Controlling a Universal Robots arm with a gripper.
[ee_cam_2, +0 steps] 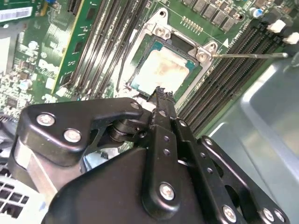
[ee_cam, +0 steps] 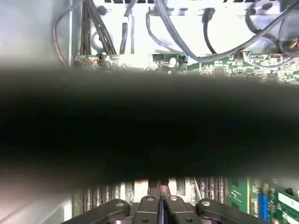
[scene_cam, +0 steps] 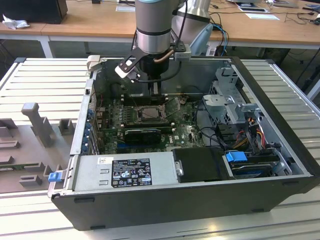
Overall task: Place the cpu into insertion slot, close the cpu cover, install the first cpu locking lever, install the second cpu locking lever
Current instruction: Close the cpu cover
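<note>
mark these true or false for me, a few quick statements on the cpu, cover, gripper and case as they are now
1. The cpu lies flat on the motherboard, framed by the cpu cover. True.
2. The fingers are clamped on the cpu. False: the gripper is shut with nothing in it, its tips by the cover's edge.
3. The computer case is closed up. False: the case is open and the board shows.
4. In the exterior view the gripper hangs inside the case, over the board. True.
5. A thin metal rod juts out past one corner of the cpu cover. True.
</note>
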